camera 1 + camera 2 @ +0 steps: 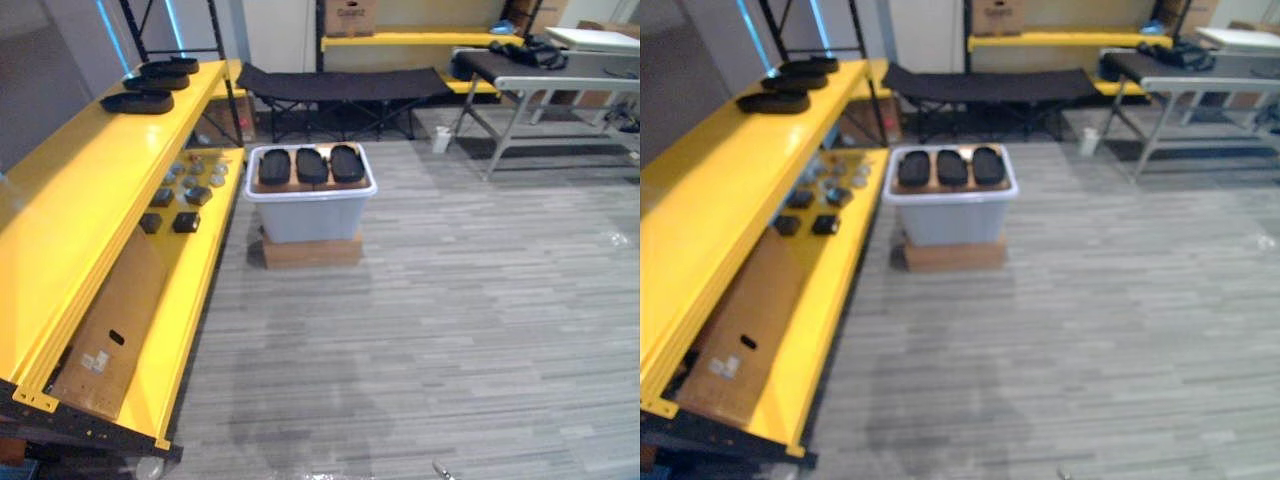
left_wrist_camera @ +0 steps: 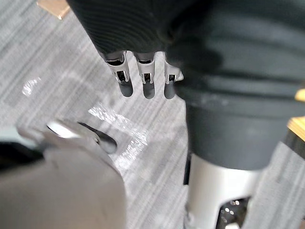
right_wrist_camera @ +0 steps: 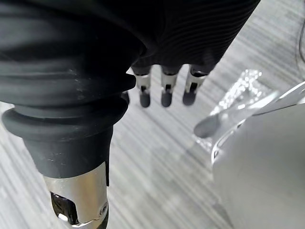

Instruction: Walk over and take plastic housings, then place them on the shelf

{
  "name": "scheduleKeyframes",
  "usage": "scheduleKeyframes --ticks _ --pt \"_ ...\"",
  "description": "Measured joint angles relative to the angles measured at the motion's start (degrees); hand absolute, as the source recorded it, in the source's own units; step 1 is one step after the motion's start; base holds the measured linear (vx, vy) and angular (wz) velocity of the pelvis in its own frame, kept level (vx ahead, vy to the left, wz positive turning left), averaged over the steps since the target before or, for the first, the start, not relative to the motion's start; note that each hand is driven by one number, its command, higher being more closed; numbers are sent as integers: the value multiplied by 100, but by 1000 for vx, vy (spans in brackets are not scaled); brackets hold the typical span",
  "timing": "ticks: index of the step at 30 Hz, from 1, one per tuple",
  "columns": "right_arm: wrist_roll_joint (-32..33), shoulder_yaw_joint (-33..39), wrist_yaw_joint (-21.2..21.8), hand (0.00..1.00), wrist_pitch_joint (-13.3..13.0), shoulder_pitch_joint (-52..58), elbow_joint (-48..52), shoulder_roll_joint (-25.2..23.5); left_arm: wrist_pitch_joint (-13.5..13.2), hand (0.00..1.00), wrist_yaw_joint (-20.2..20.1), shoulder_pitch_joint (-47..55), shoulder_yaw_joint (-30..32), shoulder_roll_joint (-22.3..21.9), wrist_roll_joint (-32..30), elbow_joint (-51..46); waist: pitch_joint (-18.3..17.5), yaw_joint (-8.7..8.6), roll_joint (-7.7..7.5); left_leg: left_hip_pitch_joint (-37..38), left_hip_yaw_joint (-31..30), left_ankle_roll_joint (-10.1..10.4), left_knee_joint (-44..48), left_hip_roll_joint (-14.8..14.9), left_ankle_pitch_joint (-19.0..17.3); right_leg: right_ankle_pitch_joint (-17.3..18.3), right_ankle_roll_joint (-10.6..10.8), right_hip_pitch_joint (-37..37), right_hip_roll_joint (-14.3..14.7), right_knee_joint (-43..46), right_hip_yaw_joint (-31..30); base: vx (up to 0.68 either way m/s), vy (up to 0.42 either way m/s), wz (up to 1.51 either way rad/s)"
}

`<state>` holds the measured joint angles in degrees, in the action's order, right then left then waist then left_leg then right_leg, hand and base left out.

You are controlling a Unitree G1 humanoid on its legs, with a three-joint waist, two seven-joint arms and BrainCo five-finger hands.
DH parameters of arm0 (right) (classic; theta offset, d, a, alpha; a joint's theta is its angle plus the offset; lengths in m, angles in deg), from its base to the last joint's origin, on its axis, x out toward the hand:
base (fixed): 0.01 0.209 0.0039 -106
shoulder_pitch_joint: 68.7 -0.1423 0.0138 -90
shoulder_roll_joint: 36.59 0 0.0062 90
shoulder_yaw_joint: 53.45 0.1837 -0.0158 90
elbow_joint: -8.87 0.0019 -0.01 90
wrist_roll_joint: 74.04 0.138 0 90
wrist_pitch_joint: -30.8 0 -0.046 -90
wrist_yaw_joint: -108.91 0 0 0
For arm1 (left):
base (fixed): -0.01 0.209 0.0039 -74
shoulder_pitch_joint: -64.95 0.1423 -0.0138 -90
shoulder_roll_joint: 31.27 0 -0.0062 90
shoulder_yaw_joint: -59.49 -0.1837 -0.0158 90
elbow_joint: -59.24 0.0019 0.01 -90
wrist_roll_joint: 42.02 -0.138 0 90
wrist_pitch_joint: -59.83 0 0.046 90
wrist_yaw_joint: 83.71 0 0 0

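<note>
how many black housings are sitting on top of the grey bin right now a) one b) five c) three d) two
C: three black housings lie side by side across the top of the bin.

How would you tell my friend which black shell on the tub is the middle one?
Find the long yellow shelf on the left side of the room. Next to it on the floor a grey tub stands on a brown box, with three black oval shells in a row on top. The middle shell is the one with another shell on each side.
</note>
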<state>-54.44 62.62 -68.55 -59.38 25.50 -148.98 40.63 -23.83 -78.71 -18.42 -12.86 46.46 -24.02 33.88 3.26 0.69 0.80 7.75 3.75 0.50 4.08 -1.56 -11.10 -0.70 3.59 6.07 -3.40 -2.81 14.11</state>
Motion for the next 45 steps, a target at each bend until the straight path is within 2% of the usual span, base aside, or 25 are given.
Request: scheduleKeyframes --ticks 4,6,11,18,20,24,26,29,30,31,33,37,39,40,43,45 --pt "62 135 2 0 -4 -292 -66 -59 -40 0 8 -72 27 -5 15 17 22 -4 -45 31 11 23 -73 2 14 -37 56 11 11 -88 12 0 0 0" --pt "220 136 -13 0 -8 -348 -67 -92 -195 0 108 -75 24 -7 372 95 33 -1 -79 47 14 37 -121 1 25 -47 72 21 13 -121 25 0 0 0" --pt "222 140 -14 0 -8 -340 -138 -129 -246 0 133 -86 26 -17 453 127 84 -3 -93 126 9 99 -199 1 65 -64 101 117 14 -168 144 -15 -6 2" --pt "222 144 -15 0 -19 -353 -138 -147 -295 0 494 -87 184 -100 453 131 113 -4 -64 127 11 76 -264 0 117 -64 101 106 16 -168 178 -45 -11 2" --pt "223 142 -19 0 -48 -352 -141 -168 -399 0 595 -86 189 -118 401 139 120 -6 -73 135 7 63 -333 0 165 -64 101 95 19 -168 206 -52 -15 7" --pt "211 116 -32 0 -181 -353 -148 -172 -798 0 797 -73 178 -196 350 177 130 -2 -64 142 -15 64 -368 2 179 -64 101 102 18 -169 275 -47 -13 6" --pt "225 58 -136 0 -491 -365 -156 -192 -1042 0 863 -92 101 -205 347 174 145 -1 -74 135 -17 64 -368 2 179 -64 101 100 18 -170 283 -43 -9 2" --pt "337 -222 -288 0 -789 -430 -30 -158 -1267 0 938 -106 -101 -196 354 46 197 -1 -105 127 -15 64 -368 3 179 -67 97 94 19 -172 286 -45 -9 0" --pt "344 -398 -474 0 -1046 -487 153 -148 -1416 0 997 -141 -237 -193 378 -142 232 -2 -130 119 -13 63 -370 4 179 -71 90 83 20 -173 288 -46 -9 0" --pt "383 -449 -530 0 -1149 -500 256 -144 -1467 0 999 -165 -287 -191 410 -231 239 -1 -137 113 -11 63 -372 5 179 -73 88 75 21 -174 288 -51 -11 0" --pt "516 -787 -834 0 -1654 -565 903 -123 -1774 0 1003 -240 -518 -182 474 -809 241 0 -150 32 1 61 -380 4 180 -88 66 -14 22 -177 285 -40 -8 -2" --pt "559 -1115 -1171 0 -2228 -617 1950 -112 -2190 0 1008 -405 -780 -157 445 -1886 244 -2 -149 -86 5 41 -366 3 193 -122 50 -163 22 -177 286 3 0 -1" --pt "551 -1271 -1340 0 -2348 -701 2320 -89 -2339 0 1005 -578 -894 -150 420 -2239 244 -16 -145 -82 25 42 -363 2 193 -131 51 -168 21 -177 287 18 4 -6" --pt "540 -1282 -1413 100 -2372 -746 2476 -93 -2419 100 1000 -691 -985 -149 408 -2391 242 -19 -141 -79 45 44 -359 1 192 -148 48 -168 18 -176 289 19 19 -5" --pt "488 -1285 -1600 100 -2372 -846 2504 -92 -2508 100 969 -852 -1206 -171 413 -2577 235 -43 -130 -76 168 50 -311 -7 187 -221 57 -161 2 -176 292 18 35 -5" --pt "466 -1409 -1702 100 -2369 -821 2504 -89 -2506 100 936 -872 -1228 -183 448 -2577 233 -141 -130 -89 181 116 -102 -43 147 -271 91 -66 -56 -175 299 28 50 0"
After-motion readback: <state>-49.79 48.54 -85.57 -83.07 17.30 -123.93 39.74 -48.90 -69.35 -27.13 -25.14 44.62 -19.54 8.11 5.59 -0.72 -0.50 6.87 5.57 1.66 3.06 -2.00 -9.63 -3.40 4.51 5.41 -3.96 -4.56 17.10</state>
